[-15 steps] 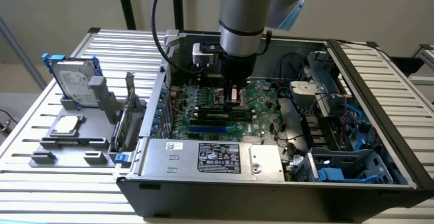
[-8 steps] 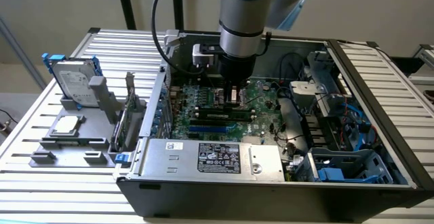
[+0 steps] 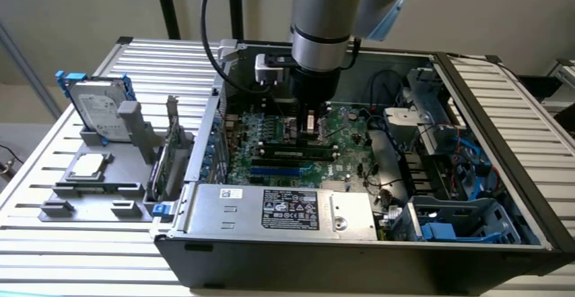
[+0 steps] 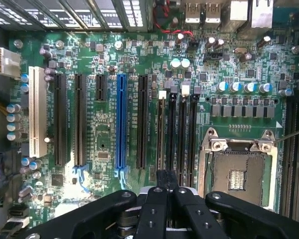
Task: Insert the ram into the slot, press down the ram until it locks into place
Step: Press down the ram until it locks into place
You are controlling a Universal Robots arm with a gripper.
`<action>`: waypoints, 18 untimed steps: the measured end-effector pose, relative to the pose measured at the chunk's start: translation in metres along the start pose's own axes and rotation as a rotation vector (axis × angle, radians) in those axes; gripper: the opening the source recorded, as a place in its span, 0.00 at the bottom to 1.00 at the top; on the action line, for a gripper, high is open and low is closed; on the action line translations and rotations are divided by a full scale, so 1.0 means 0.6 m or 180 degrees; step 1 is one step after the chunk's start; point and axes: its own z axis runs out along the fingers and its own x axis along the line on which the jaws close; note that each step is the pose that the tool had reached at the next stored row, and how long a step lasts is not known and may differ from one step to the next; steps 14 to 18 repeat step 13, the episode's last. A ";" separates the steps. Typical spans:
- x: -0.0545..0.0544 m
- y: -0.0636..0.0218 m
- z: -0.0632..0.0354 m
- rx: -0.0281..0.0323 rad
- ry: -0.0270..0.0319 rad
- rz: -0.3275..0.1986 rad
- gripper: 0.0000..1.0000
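The ram [image 3: 297, 151], a long dark stick, stands on edge in the slot [image 3: 289, 157] on the motherboard inside the open computer case. In the wrist view the ram's thin top edge [image 4: 162, 132] runs along one slot of several parallel black ones [image 4: 182, 132], beside the CPU socket [image 4: 237, 172]. My gripper [image 3: 308, 133] hangs straight down over the board, just above the ram. Its black fingers [image 4: 159, 199] are pressed together, and the gripper [image 4: 167, 175] sits over the near end of that slot. I see nothing between the fingers.
A bright blue connector strip [image 4: 121, 122] and black expansion slots [image 4: 60, 119] lie beside the memory slots. The power supply [image 3: 279, 209] fills the case's front and cables [image 3: 422, 155] crowd the exterior view's right. A grey fixture [image 3: 90, 189] outside holds a hard drive [image 3: 97, 108] and an expansion card [image 3: 169, 155].
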 end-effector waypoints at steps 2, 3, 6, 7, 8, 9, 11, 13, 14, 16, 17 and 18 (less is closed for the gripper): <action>0.000 0.000 -0.013 0.0000 0.0000 0.0000 0.10; 0.000 0.001 -0.019 0.0000 0.0000 0.0000 0.10; 0.001 0.001 -0.033 0.0000 0.0001 0.0000 0.10; 0.001 0.001 -0.033 0.0000 0.0000 0.0000 0.10; 0.001 0.001 -0.033 0.0000 0.0000 0.0000 0.10; 0.001 0.001 -0.033 0.0000 0.0000 0.0000 0.10; 0.001 0.001 -0.033 0.0000 0.0000 0.0000 0.10; 0.001 0.001 -0.033 0.0000 0.0000 0.0000 0.10; 0.001 0.001 -0.033 0.0000 0.0000 0.0000 0.10; 0.001 0.001 -0.033 0.0000 0.0000 0.0000 0.10; 0.001 0.001 -0.033 0.0000 0.0000 0.0000 0.10; 0.001 0.001 -0.033 0.0000 0.0000 0.0000 0.10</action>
